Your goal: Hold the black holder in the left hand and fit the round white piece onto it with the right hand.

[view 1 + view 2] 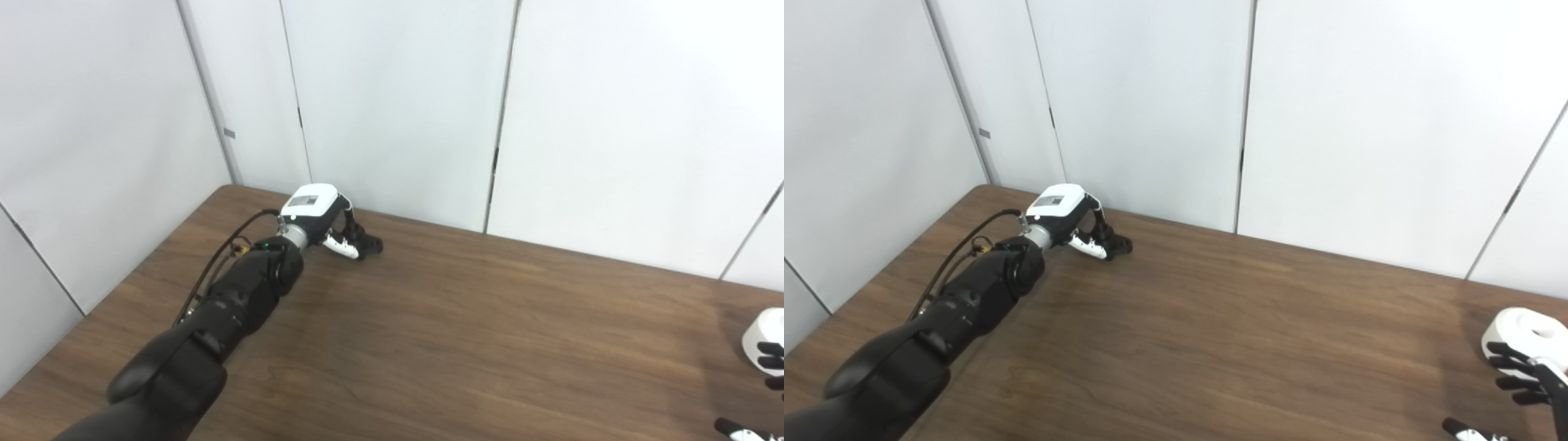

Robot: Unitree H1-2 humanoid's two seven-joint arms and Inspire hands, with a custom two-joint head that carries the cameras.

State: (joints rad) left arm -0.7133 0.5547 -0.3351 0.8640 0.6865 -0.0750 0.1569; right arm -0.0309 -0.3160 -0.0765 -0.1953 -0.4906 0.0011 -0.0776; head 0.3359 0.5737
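Matte black holder (pixel 1118 245), glossy round white piece (pixel 1525 334), woodgrain table (pixel 1213 337)

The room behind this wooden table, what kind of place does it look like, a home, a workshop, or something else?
Probably a lab or test room, not a home. The brown wood-grain table stands in a corner of plain white wall panels, and it carries only the task parts, such as the round white piece near the right hand.
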